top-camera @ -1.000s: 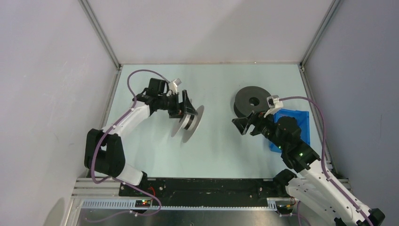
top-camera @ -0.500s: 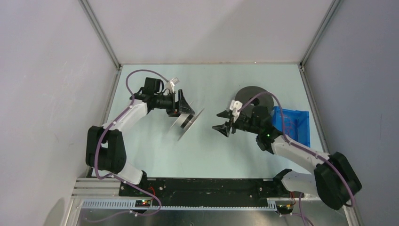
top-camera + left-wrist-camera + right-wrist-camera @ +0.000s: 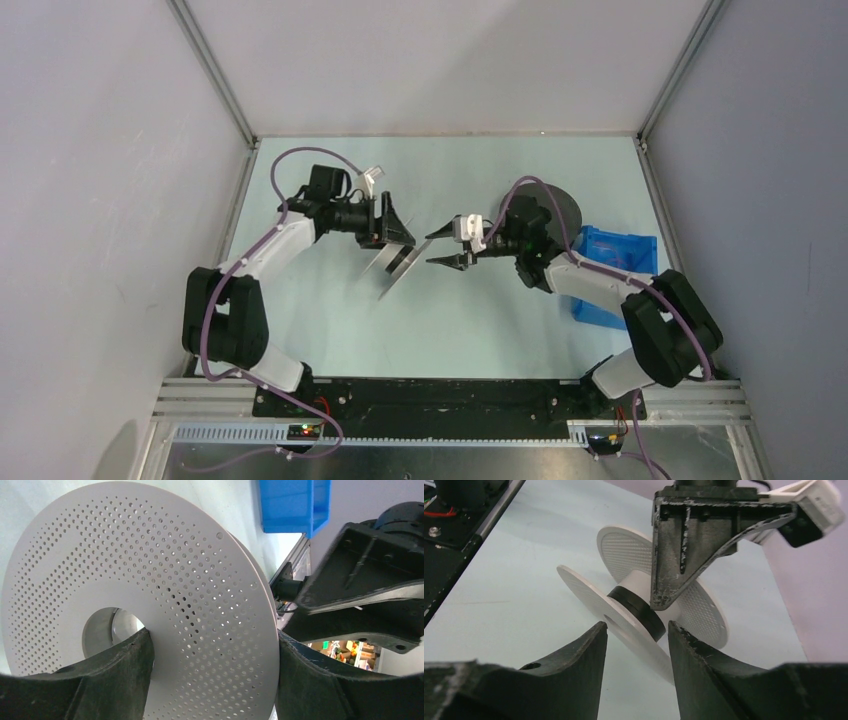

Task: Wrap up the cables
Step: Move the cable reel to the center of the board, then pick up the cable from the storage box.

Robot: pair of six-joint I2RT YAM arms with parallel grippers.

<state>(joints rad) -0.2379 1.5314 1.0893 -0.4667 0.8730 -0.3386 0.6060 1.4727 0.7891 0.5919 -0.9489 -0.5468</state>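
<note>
left gripper hangs over mid worktop, fingers clamped on one perforated flange of the white spool. in left wrist view one finger sits by the hub hole, the other past the flange rim. spool is tipped: from above both flanges show nearly edge-on as slanted lines, lower-left to upper-right, so its axis runs roughly across twd the right arm. right gripper is level w/ it, just beside, fingers apart w/ nothing between, tips aimed at the spool's near flange. dark band round the hub; can't tell if that's wound wire. cables themselves too thin to pick out in any view, so where they lie & which way they run can't be told. dark grey spool lies flat behind the right arm, blue bin beside it at the right edge.
</note>
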